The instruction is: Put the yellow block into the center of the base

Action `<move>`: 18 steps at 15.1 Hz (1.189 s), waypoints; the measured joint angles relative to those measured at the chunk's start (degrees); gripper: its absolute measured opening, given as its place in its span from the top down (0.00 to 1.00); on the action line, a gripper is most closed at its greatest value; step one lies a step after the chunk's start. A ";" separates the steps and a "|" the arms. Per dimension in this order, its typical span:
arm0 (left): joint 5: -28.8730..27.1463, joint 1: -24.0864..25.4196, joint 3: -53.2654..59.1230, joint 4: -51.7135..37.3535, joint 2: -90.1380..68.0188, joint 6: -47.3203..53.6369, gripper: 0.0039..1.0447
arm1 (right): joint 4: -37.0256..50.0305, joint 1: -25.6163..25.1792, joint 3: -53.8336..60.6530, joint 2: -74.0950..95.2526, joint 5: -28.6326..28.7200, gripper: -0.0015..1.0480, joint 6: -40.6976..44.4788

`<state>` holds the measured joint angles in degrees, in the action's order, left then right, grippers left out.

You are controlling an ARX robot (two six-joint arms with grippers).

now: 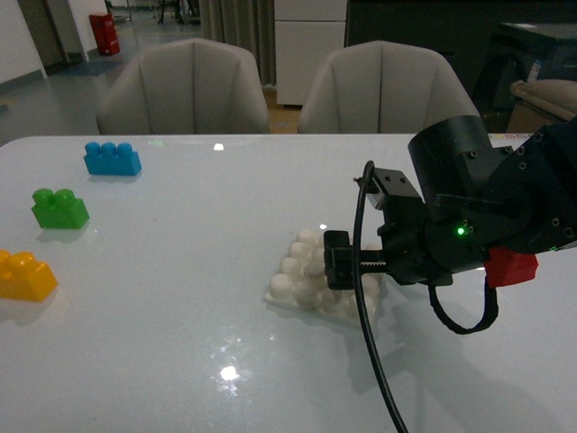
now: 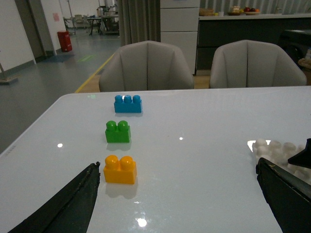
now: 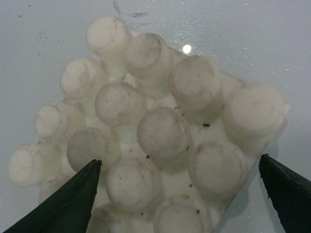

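Observation:
The yellow block (image 1: 25, 275) lies on the white table at the far left, and in the left wrist view the yellow block (image 2: 120, 169) sits just beside one finger of my open left gripper (image 2: 177, 167), inside the gap. The white studded base (image 1: 302, 280) rests mid-table. My right gripper (image 1: 341, 262) hangs low over the base's right part. Close up, the base (image 3: 163, 131) fills the right wrist view, its studs lying between the wide-open fingers of the right gripper (image 3: 179, 162), which holds nothing. The left gripper is out of the front view.
A green brick (image 1: 59, 208) and a blue brick (image 1: 112, 159) lie in a row behind the yellow one. A red piece (image 1: 511, 266) shows behind the right arm. A black cable (image 1: 374, 343) loops down toward the front. Two chairs (image 1: 189, 86) stand behind the table.

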<state>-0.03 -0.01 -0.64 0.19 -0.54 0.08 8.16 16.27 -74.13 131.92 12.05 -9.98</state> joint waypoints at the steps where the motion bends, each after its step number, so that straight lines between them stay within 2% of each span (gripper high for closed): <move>1: -0.02 0.00 0.00 0.00 0.00 -0.02 0.06 | -0.02 0.42 -0.11 0.00 0.09 0.06 -0.76; 9: 0.00 0.00 0.00 0.00 0.00 0.00 0.06 | 0.33 0.57 -0.15 -0.07 0.66 0.06 -1.60; 12: 0.00 0.00 0.00 0.00 0.00 -0.02 0.06 | 2.36 -0.26 3.43 -2.47 1.77 0.06 -4.26; 14: -0.02 0.00 0.00 0.00 0.00 0.00 0.06 | 5.92 -1.90 8.00 -6.27 1.90 0.06 -6.51; 18: 0.00 0.00 0.00 0.00 0.00 -0.02 0.06 | 16.44 -9.05 20.63 -24.52 0.50 0.06 -10.43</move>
<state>-0.03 -0.01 -0.64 0.19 -0.54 0.05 24.60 7.22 -53.49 107.39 12.56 -20.40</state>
